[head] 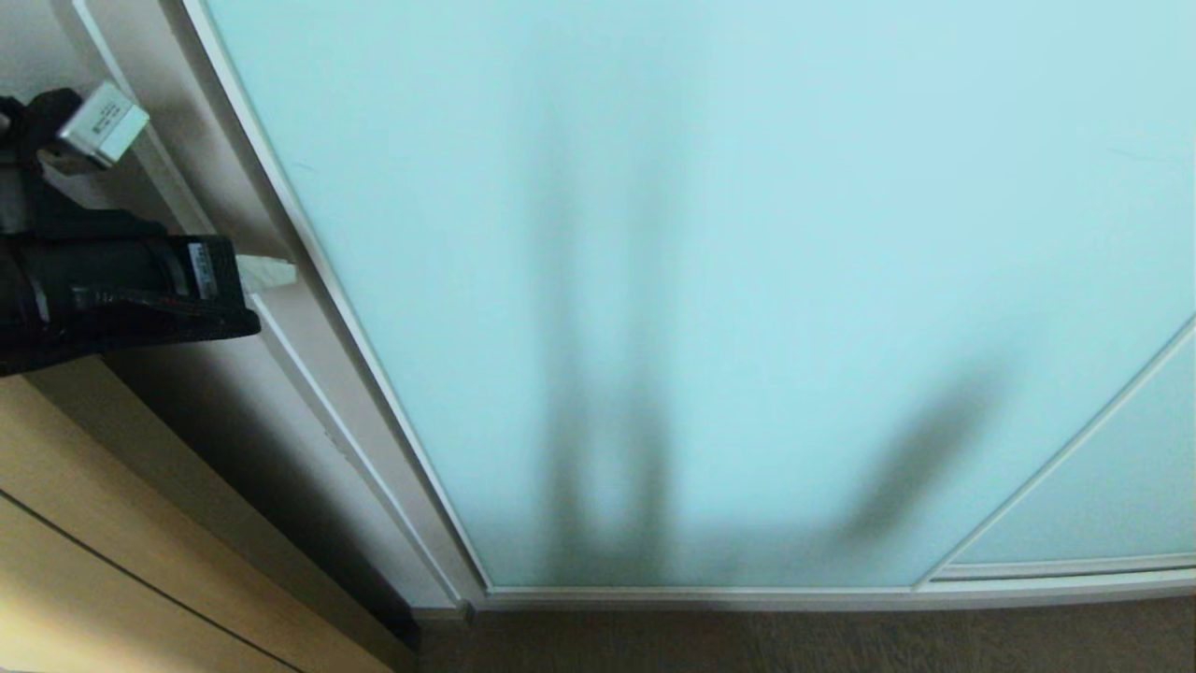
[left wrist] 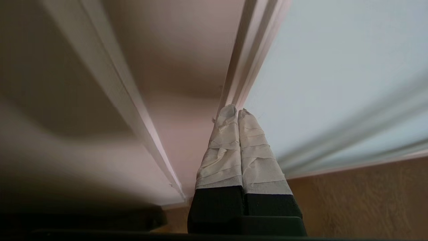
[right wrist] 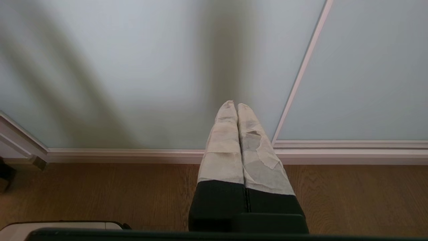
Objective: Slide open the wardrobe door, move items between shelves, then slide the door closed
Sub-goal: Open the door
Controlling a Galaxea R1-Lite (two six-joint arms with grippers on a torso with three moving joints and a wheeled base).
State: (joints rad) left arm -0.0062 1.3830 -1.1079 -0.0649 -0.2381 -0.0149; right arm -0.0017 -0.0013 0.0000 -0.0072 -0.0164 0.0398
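sliding wardrobe door (head: 747,280) fully closed. left gripper (left wrist: 234,112) fingers pressed together, tips at the door frame edge (left wrist: 239,67); risk: taped tips slip off the thin frame. right gripper (right wrist: 234,105) pressed together, parked

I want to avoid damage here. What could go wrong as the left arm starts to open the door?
1. The left gripper, jaws shut, points at the thin frame of the door; it may slip off the edge.
2. It may jam in the narrow gap between frame and wall.
3. A hard push could scratch the glass.
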